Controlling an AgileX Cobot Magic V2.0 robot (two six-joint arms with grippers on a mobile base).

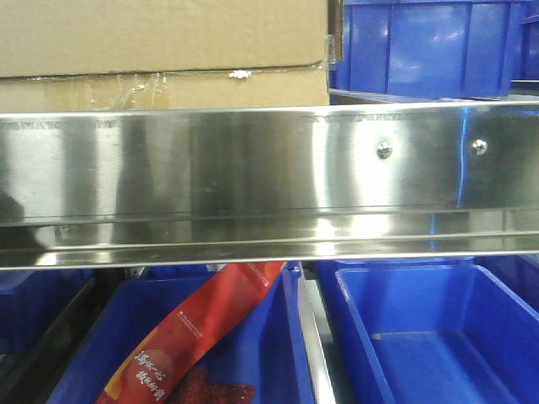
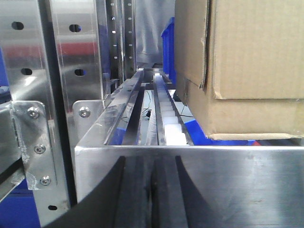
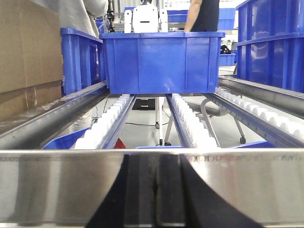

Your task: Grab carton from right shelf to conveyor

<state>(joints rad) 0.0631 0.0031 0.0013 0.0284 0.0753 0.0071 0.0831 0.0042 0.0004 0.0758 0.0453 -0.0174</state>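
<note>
Front-facing view shows carton (image 1: 160, 38) resting on left side of shelf (image 1: 253, 168).

Carton (image 2: 251, 66) on the left side of the shelf (image 2: 237, 180), behind its front rail.

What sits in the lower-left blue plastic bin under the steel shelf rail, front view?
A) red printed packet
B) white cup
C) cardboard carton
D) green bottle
A: a long red printed packet lies slanted in the blue plastic bin below the shiny stainless-steel shelf rail.
</note>
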